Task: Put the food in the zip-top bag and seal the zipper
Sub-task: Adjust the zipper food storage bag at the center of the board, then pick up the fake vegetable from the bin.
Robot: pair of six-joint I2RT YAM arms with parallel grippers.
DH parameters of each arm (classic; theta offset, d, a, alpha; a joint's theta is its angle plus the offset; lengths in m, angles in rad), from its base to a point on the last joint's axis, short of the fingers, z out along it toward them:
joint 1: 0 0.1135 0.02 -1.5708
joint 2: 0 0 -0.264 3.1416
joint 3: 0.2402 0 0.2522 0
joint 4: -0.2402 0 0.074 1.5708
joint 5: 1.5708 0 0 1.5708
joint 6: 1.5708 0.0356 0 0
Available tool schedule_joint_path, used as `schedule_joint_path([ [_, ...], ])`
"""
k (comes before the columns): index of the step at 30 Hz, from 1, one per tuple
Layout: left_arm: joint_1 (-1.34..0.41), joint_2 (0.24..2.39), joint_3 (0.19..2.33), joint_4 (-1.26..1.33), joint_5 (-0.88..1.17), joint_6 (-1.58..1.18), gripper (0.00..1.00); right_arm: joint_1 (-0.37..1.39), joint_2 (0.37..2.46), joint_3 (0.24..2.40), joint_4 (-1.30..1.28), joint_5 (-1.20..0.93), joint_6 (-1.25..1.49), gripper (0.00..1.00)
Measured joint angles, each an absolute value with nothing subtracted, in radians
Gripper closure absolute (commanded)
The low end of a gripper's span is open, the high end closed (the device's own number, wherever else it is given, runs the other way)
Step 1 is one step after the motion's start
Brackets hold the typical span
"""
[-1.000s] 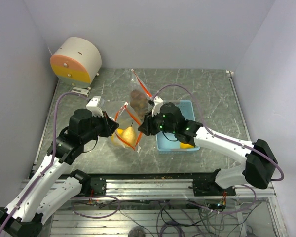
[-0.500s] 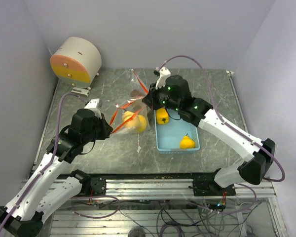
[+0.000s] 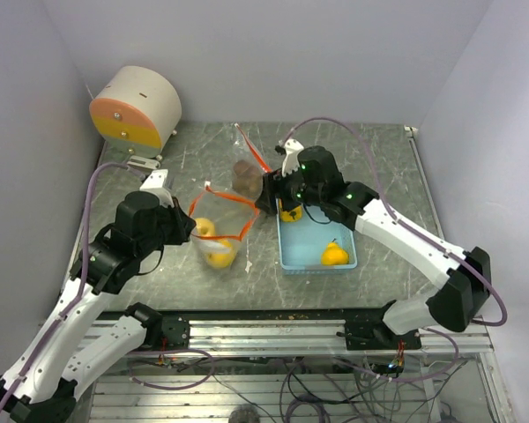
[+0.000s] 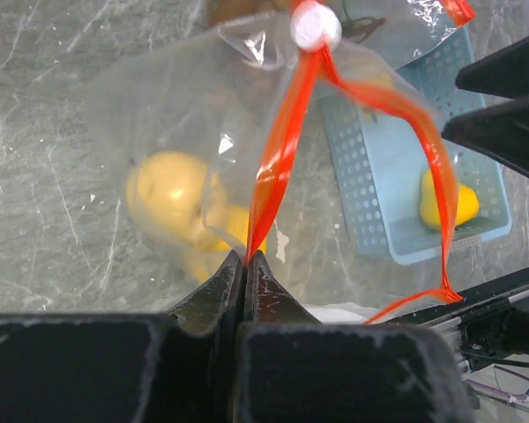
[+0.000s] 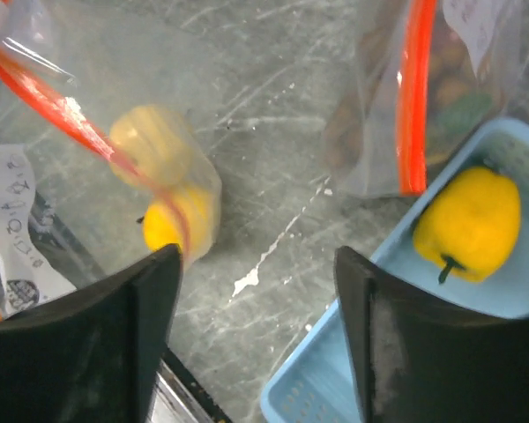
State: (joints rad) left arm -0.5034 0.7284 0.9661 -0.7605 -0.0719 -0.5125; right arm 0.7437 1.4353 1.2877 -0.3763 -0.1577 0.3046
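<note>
Because the left gripper (image 4: 247,264) has its jaws pinched flat together on the red zipper strip (image 4: 280,150) of the zip-top bag (image 4: 150,106), the bag's mouth is held up off the table (image 3: 203,159) and gapes toward the other arm. That is a sensible hold, I judge, since a loose film bag would otherwise lie shut. Two yellow fruits (image 3: 206,230) already sit low in it, a little smeared through the plastic, just left of the light blue tray (image 3: 317,267).

The right gripper (image 5: 256,260) is spread wide with nothing between its fingers. It hovers over the tray's far left corner, where a third yellow fruit (image 5: 467,220) lies below and to one side. A fourth yellow fruit (image 3: 334,255) rests nearer the tray's front edge. Just beyond that far corner lies a second bag (image 5: 441,79) (also red-zippered) with brown lumps (image 3: 245,176) inside; whether it is sealed I cannot tell.

The job looks partway done: two fruits are in the tray and the zipper is open. The next grasp probably wants those wide fingers lowered around the near fruit — round and smooth, it could roll against the tray wall. With the rim pinched at only one spot, the mouth may sag or twist as a fruit comes in.
</note>
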Motion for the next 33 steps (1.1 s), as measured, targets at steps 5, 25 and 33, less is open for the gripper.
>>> schedule_joint_path([
  [5,-0.503,0.757,0.907,-0.699,-0.067,-0.514,0.93,0.740,1.335,1.206,-0.373,-0.081,0.296,0.03],
  [25,-0.503,0.705,0.840,-0.656,-0.066,-0.511,0.93,0.599,1.599,1.048,-0.275,0.202,0.467,0.03],
  [33,-0.503,0.696,0.833,-0.656,-0.066,-0.504,0.93,0.588,1.723,1.077,-0.205,0.212,0.467,0.03],
])
